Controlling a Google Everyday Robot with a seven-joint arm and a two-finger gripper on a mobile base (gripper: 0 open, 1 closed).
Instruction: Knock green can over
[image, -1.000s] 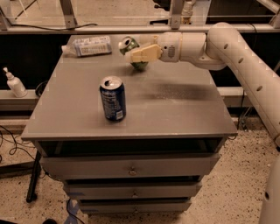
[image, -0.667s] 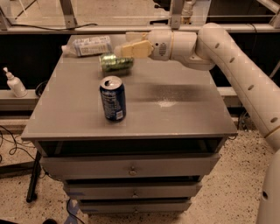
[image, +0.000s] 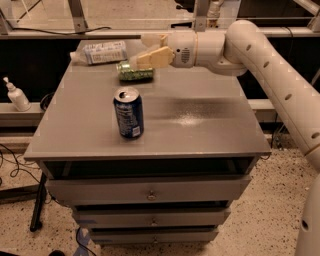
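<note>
Camera view shows the dark blue aluminium drink can (image: 128, 112) standing upright in the lower-left centre of the frame, near the front of the grey cabinet top (image: 210, 125), where it stood 1 second ago, so it has not been disturbed. Behind it, in the upper-left centre, the green and pale-yellow mottled aluminium can (image: 135, 71) now lies on its side on the cabinet top, its long axis running roughly left to right. 1 second ago it was already tilting further back, close against the gripper, so it has tipped and come to rest a little nearer the front. By my reading the knock is done and only a clear retreat remains. Just above and behind the fallen can, the cream two-finger gripper (image: 150, 49) hovers with its fingers spread apart and holding nothing, the lower finger just over the can's right end. Whether it touches I cannot tell. Further back on the left lies a clear plastic bottle (image: 102, 52). The white jointed arm (image: 270, 65) reaches in from the right edge, its forearm nearly level and pointing left.
</note>
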